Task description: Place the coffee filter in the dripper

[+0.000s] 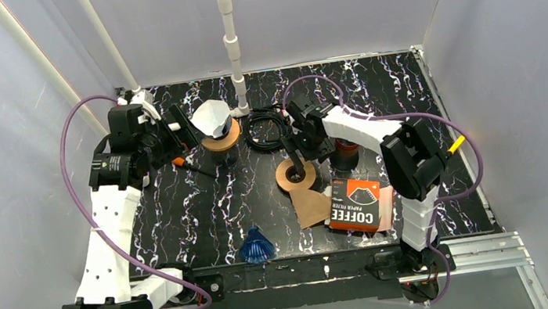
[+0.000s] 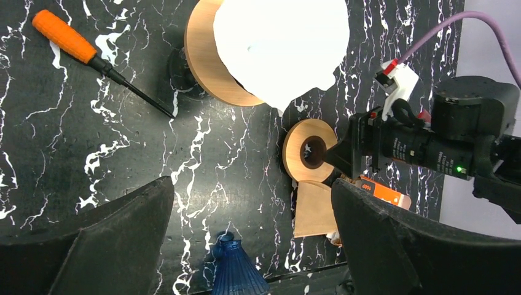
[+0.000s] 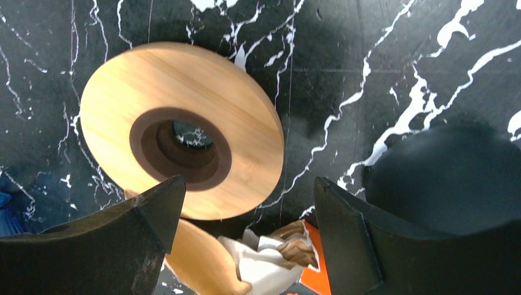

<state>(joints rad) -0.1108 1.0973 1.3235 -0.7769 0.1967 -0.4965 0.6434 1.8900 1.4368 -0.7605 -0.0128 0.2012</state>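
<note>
1. Resting on the dripper [image 1: 225, 137], a wooden disc on a dark base, the white filter [image 1: 211, 115] stands open-side up at the far left of the counter [image 1: 207, 210].
2. From the left wrist, the filter [image 2: 279, 49] covers most of the disc [image 2: 206, 67].
3. The left end effector [image 1: 185, 134] sits just left of the dripper, fingers wide apart and holding nothing.
4. A screwdriver [image 2: 67, 37] lies beside the dripper.
5. The right end effector [image 1: 301, 155] hangs over a second disc [image 1: 293, 176] near the middle of the counter, fingers apart and empty; I cannot tell whether it touches.
6. A brown filter [image 1: 311, 207] lies flat just in front of that disc, touching a coffee box [image 1: 360, 203].
7. A blue cone [image 1: 255, 246] stands at the near edge.
</note>
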